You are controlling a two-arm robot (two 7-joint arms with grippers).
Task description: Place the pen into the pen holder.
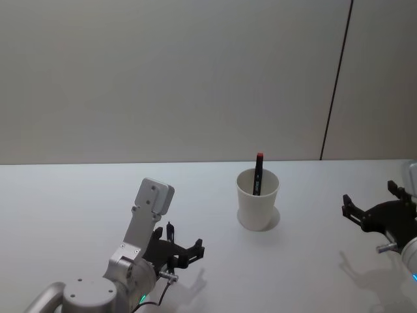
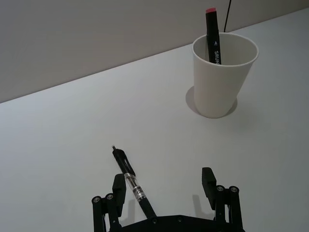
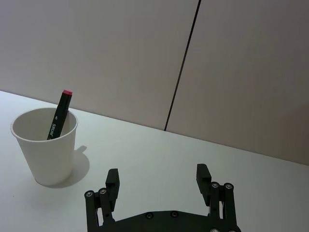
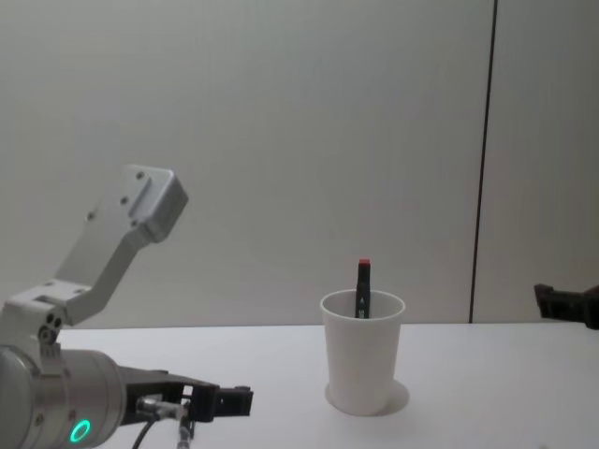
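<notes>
A black pen with a clear middle lies flat on the white table. My left gripper hovers open over it, and the pen runs just inside one of its fingers. In the head view the left gripper is low at the front left. The pen holder is a white paper cup, upright beyond and to the right of that gripper. A black marker with a red cap leans inside it. My right gripper is open at the far right, holding nothing.
The white table stretches wide around the cup, with a grey wall behind it. A dark vertical seam runs down the wall at the right. The left arm's grey link rises at the left in the chest view.
</notes>
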